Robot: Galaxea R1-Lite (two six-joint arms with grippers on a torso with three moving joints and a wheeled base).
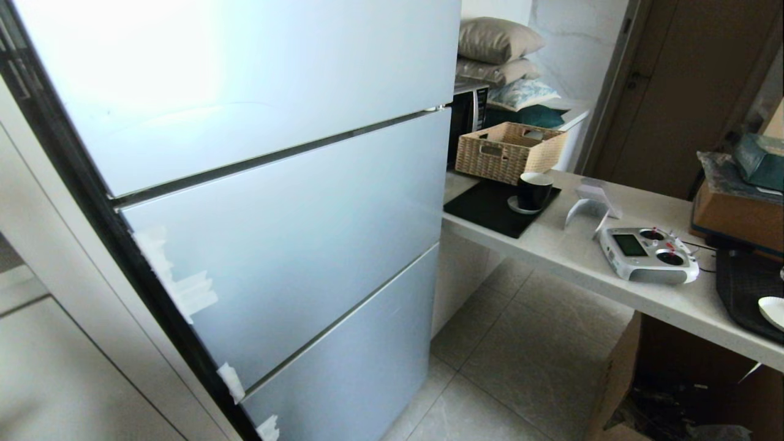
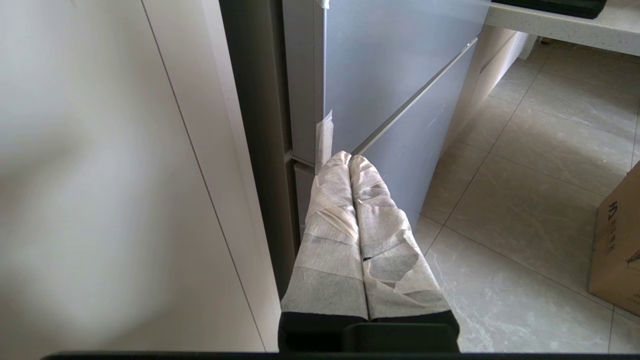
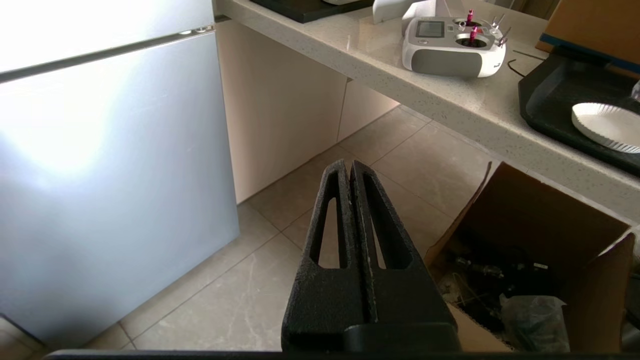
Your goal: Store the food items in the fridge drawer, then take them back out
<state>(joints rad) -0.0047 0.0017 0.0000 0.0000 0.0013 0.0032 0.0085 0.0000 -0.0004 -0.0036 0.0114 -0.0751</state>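
**Fridge shut, both grippers empty**

Left gripper [image 2: 350, 161], taped fingers pressed together, nearest the fridge [image 1: 275, 202], just beside its lower seam. Right gripper [image 3: 348, 167] also closed, over floor, farther off. No drawer or food visible anywhere.

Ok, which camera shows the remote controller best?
The right wrist view: the controller sits close and unblocked on the counter, its screen and sticks clear. The head view shows it whole but farther off. The left wrist view misses it.
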